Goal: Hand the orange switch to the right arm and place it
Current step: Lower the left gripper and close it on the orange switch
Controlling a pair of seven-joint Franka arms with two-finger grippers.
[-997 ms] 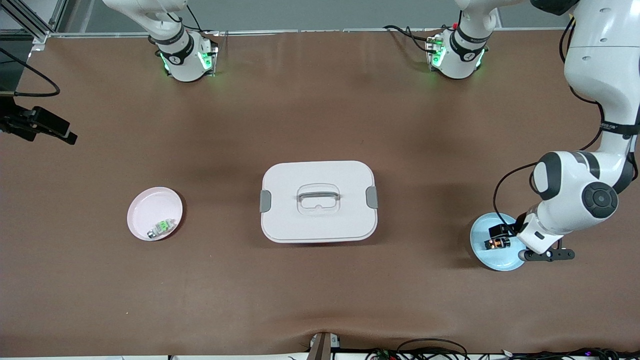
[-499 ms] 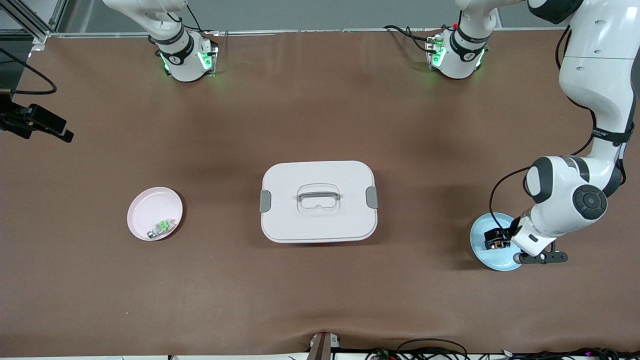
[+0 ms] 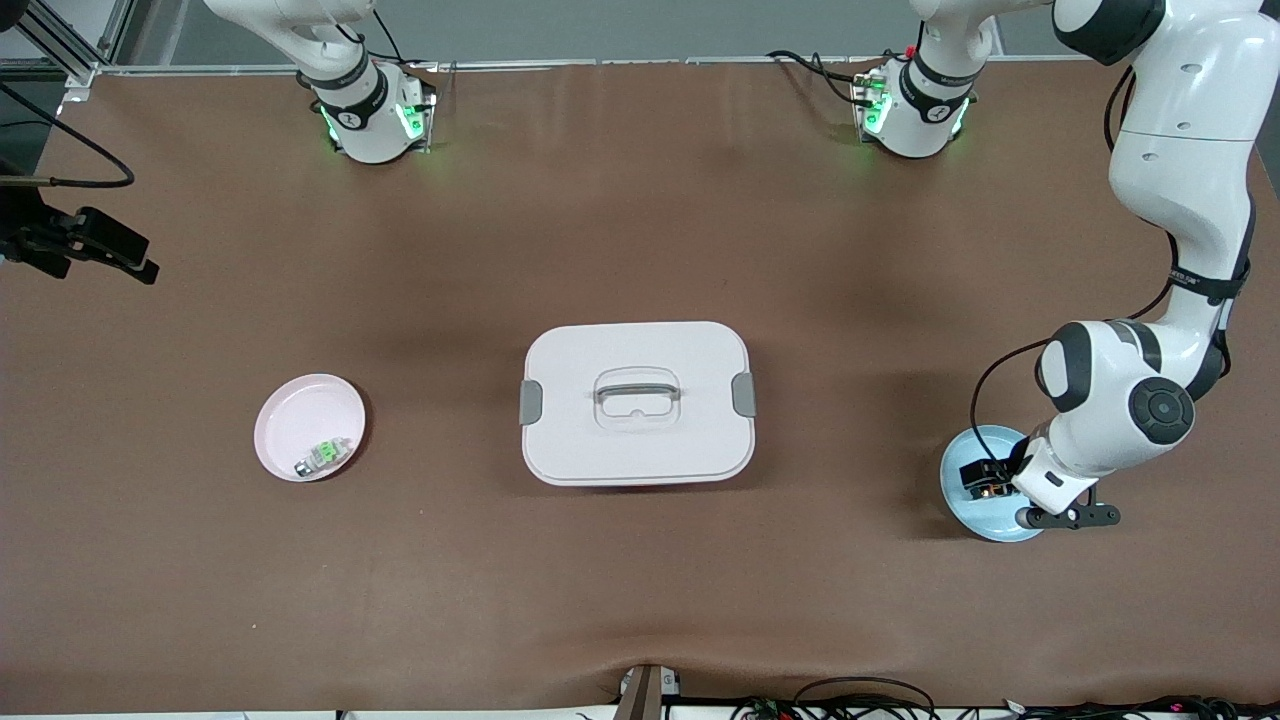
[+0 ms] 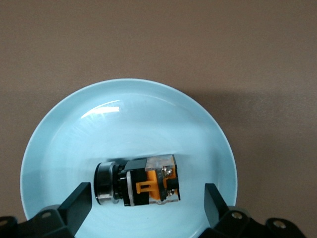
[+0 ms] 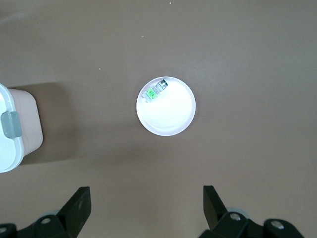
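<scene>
The orange switch [image 4: 138, 181] [image 3: 987, 483], a stubby black part with an orange face, lies on its side in the light blue plate [image 4: 74, 129] [image 3: 965, 510] at the left arm's end of the table. My left gripper [image 4: 147, 202] hangs low over that plate, open. Its fingers [image 4: 78, 199] flank the switch on both sides without touching it. In the front view the left wrist [image 3: 1060, 480] covers part of the plate. My right gripper [image 5: 147, 201] is open and empty, high above the table near the pink plate [image 5: 171, 111] [image 3: 300, 415].
A small green-and-silver part [image 3: 322, 455] [image 5: 154, 90] lies in the pink plate at the right arm's end. A white lidded box [image 3: 637, 400] with a handle and grey clips stands mid-table. Brown table surface lies between the box and each plate.
The left arm has come down and shifted slightly toward the table's middle, so its gripper now sits closer around the switch. Both grippers stayed open.
</scene>
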